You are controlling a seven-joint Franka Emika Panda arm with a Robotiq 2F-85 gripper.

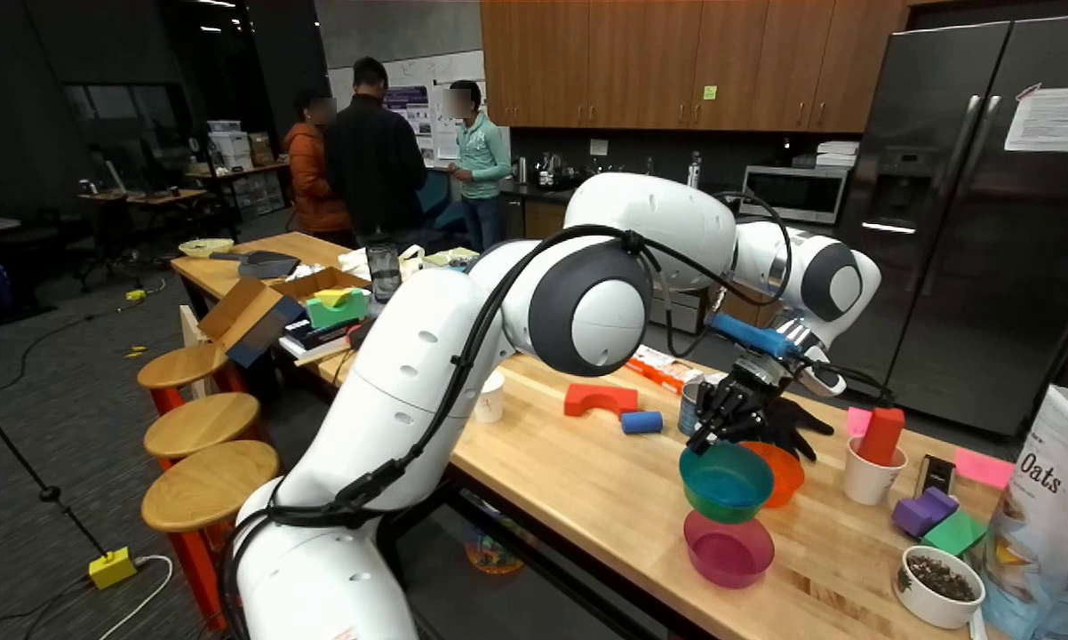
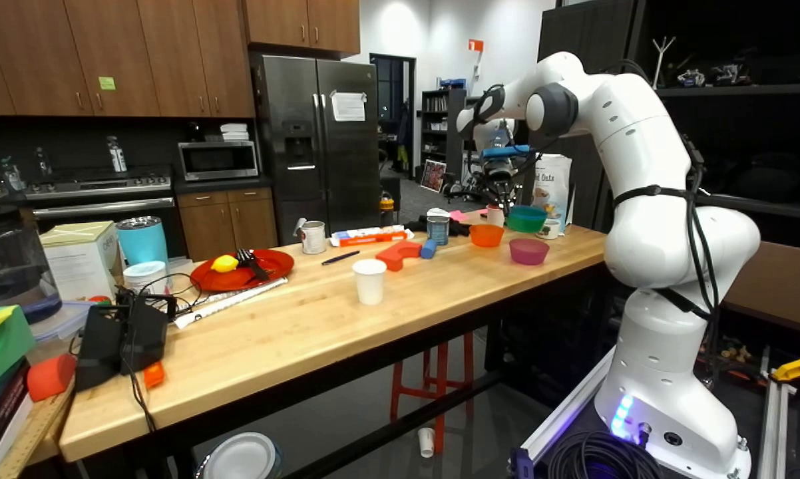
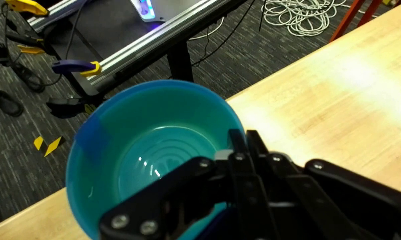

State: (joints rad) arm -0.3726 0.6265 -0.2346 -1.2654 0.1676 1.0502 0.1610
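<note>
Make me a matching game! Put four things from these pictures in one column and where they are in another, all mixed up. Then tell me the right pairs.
Things
1. Teal bowl
2. Yellow lemon-shaped thing
3. Blue cylinder
4. Tall red block

Where they are
A. On the red plate
B. Sticking up out of a white cup
C. Held by its rim in the gripper
D. Lying beside the red arch

Right pairs: 1-C, 2-A, 3-D, 4-B
</note>
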